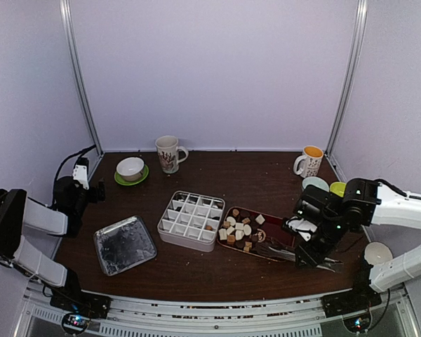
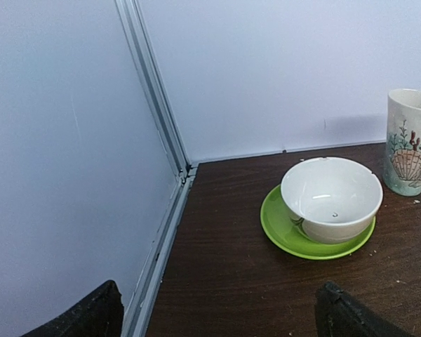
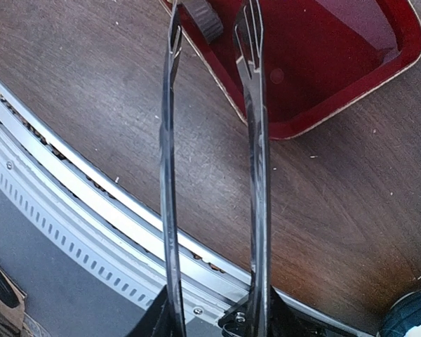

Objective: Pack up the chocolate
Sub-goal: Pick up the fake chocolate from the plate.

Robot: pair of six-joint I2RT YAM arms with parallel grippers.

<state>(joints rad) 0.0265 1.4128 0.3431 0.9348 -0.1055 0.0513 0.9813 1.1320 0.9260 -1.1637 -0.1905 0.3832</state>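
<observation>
Brown tabletop: chocolate pieces (image 1: 240, 228) lie on the red tray (image 3: 323, 63), just left of the right gripper (image 1: 310, 246), which clamps metal tongs (image 3: 256, 175) aimed lengthwise at them. The left gripper (image 2: 217, 316) gapes empty, well apart.

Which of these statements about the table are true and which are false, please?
1. The right claw holds the metal tongs. True.
2. The white bowl sits on a green saucer. True.
3. The left claw grips that bowl. False: it is open and holds nothing.
4. The red tray is empty. False: many chocolate pieces lie on it.
</observation>
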